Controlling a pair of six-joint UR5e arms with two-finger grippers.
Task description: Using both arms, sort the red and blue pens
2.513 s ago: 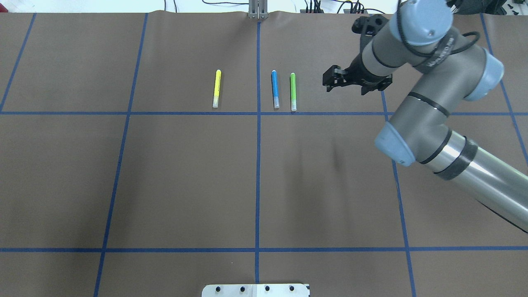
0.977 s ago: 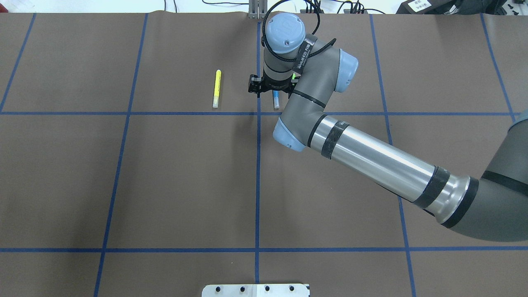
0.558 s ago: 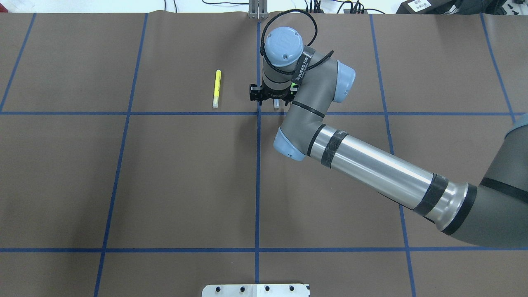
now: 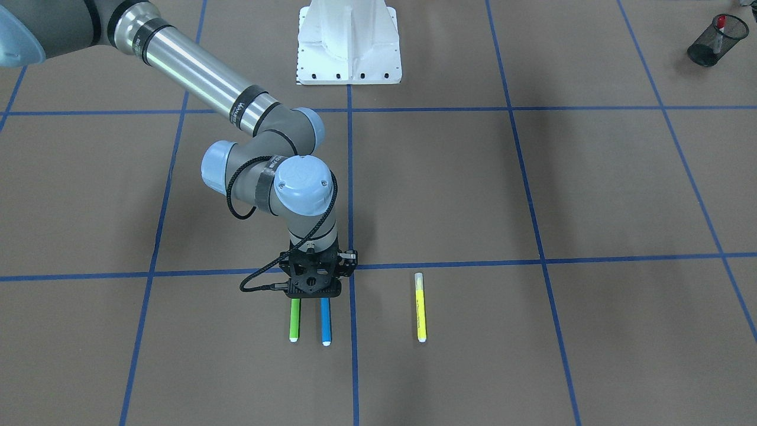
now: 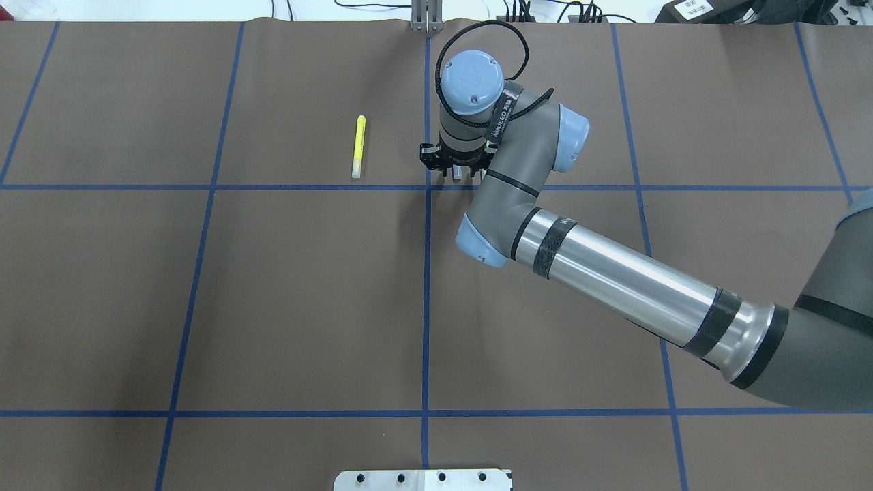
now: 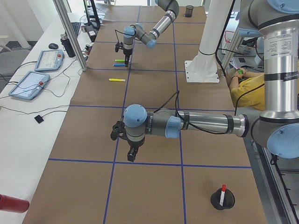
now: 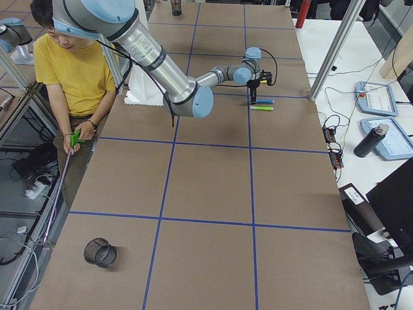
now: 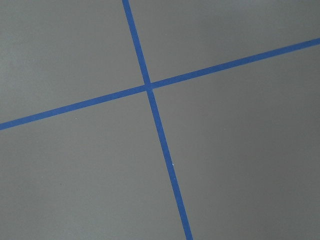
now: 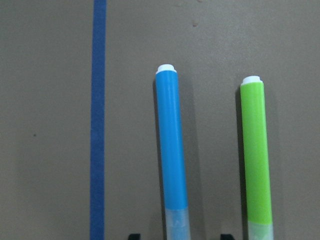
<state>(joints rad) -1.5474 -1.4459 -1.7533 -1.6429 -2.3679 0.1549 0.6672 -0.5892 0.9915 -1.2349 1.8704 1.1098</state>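
The blue pen (image 4: 326,322) lies on the brown mat beside a green marker (image 4: 294,322). My right gripper (image 4: 313,290) points straight down over their clear-capped ends. In the right wrist view the blue pen (image 9: 171,145) runs up the middle, and two black fingertips (image 9: 134,236) stand on either side of its cap, open and apart from it. The red pen (image 4: 720,25) stands in a black mesh cup (image 4: 712,41) on my left side. My left gripper (image 6: 132,157) hovers over bare mat far from the pens; I cannot tell whether it is open or shut.
A yellow marker (image 5: 359,144) lies left of the centre tape line. A second mesh cup (image 7: 100,252) sits near the table's right end. A person in a yellow shirt (image 7: 68,64) stands by the robot's base. Tablets and bottles lie along the far bench.
My right arm swung in from the right, over the blue and green pens. Over the last second it shifted slightly towards the robot's side and now covers most of both.
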